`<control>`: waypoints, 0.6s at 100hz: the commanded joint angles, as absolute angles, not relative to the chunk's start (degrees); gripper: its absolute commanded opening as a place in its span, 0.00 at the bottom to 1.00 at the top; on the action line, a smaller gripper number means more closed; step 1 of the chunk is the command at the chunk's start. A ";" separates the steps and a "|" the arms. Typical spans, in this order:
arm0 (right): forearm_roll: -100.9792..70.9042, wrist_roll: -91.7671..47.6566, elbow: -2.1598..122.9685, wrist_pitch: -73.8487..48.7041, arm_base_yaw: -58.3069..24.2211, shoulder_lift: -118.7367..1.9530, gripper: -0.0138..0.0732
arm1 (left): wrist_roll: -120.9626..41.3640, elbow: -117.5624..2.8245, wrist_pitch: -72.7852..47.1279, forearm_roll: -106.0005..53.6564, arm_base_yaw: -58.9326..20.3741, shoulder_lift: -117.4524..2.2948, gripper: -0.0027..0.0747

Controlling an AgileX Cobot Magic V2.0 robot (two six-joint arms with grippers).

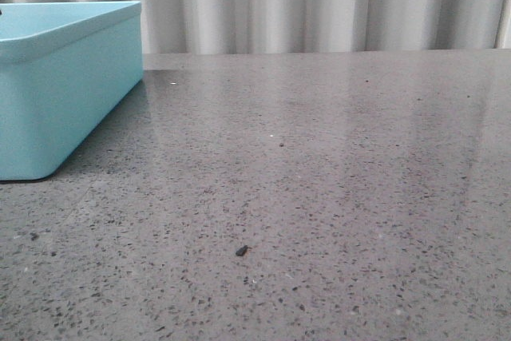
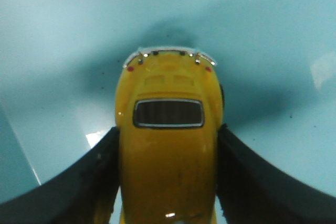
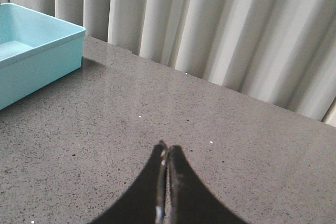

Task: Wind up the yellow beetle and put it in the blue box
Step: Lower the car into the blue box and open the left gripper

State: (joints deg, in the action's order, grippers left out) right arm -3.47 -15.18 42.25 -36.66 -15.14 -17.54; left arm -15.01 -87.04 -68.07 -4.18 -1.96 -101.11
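We are working on a grey speckled stone-look table (image 1: 319,197), slightly glossy, with a pale pleated curtain (image 1: 319,5) hanging right behind its far edge. A small dark crumb (image 1: 242,251) lies on the near part of the table, alone. The blue box (image 1: 56,109) stands at the left side of the table in our front view, cut off by the frame's edge, and from here we see only its outer wall and rim, nothing of what is inside. The right wrist view shows the same box (image 3: 37,59) from farther off, with a little of its inner wall, and our right gripper (image 3: 167,182) hanging above bare table with its dark fingers pressed together, nothing between them. Only the left wrist view shows the yellow beetle (image 2: 168,145): our left gripper (image 2: 168,182) clamps it from both sides, the black fingers (image 2: 100,182) touching the car's flanks, its dark rear window and chrome bumper pointing away from the camera. Behind the car the whole view is pale turquoise, the box's interior (image 2: 262,24), with the car's shadow on it; whether the bumper touches that surface we cannot tell. Neither arm shows in the front view.
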 commanded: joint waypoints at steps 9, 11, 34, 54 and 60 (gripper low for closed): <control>-3.70 -15.65 43.46 -32.98 -15.19 -18.13 0.11 | -14.29 -88.12 -64.87 -4.98 -2.06 -98.43 0.57; -3.70 -15.65 43.46 -33.15 -15.19 -18.13 0.11 | -14.29 -88.12 -64.75 -5.10 -2.06 -98.43 0.59; -3.70 -15.65 43.46 -34.11 -15.19 -18.13 0.11 | -14.29 -88.47 -64.30 -6.77 -2.06 -97.93 0.70; -3.70 -15.65 43.46 -34.01 -15.19 -18.13 0.11 | -14.29 -88.47 -59.01 -13.56 -2.06 -93.00 0.70; -3.70 -15.65 43.46 -33.91 -15.19 -18.13 0.11 | -14.29 -88.47 -57.64 -15.11 -2.06 -91.22 0.69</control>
State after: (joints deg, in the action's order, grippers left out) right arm -3.47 -15.18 42.25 -37.94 -15.14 -17.54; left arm -15.01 -86.80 -61.42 -11.26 -1.96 -96.43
